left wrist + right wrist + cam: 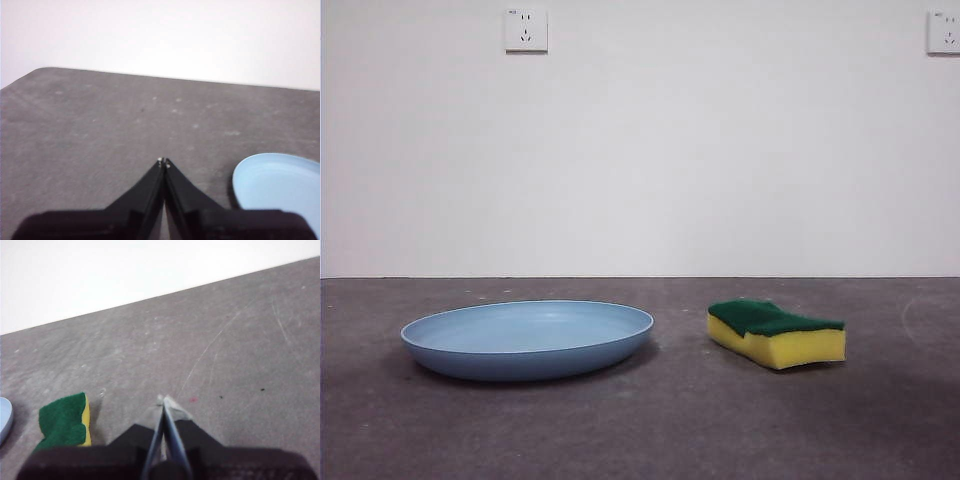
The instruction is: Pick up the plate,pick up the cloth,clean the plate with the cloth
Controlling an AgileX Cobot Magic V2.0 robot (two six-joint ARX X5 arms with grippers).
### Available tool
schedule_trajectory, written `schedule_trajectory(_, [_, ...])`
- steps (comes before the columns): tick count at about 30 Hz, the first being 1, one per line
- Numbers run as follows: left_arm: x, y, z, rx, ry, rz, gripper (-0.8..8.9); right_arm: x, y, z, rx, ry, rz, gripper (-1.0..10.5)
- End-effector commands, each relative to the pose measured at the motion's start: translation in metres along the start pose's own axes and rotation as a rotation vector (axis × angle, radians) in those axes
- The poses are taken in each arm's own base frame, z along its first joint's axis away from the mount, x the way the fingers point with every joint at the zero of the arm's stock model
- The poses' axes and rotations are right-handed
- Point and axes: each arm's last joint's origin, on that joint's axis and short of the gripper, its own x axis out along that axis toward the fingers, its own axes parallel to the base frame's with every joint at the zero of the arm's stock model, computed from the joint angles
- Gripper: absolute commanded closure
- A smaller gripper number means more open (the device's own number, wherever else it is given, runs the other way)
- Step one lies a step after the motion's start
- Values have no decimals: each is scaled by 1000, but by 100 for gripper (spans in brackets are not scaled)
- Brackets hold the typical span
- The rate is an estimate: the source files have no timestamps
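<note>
A: Where's the stuff?
B: Front view: plate lower left, sponge lower right, both flat on table, well apart.
A: Grippers?
B: Left gripper & right gripper both pressed together, holding nothing, over bare tabletop.

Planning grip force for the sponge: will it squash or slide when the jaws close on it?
The sponge looks like soft yellow foam, so it will probably compress and feel light. Its wavy sides may help the grip. It lies flat, green layer up, so it is unlikely to roll.
</note>
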Motion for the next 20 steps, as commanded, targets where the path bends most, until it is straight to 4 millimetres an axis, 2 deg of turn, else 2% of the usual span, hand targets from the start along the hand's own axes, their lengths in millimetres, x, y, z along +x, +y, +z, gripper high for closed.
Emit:
schedule_trajectory(1, [-3, -1, 12, -61, -35, -8, 819, -3, 3, 13, 28, -30, 6, 957])
schedule_trajectory(6, [-7, -6, 43, -80, -62, -27, 819, -5, 8, 36, 60, -35, 6, 957])
schedule_trajectory(11, [-2, -11, 77, -76, 1, -27, 819, 0, 15, 68, 61, -7, 4, 957])
schedule_trajectory(16, [16, -19, 110, -74, 141, -105, 819, 13, 22, 105, 50, 28, -2, 956])
schedule_trajectory(20, [37, -25, 128, -32, 283, -177, 818, 28, 28, 131, -7, 100, 50, 954])
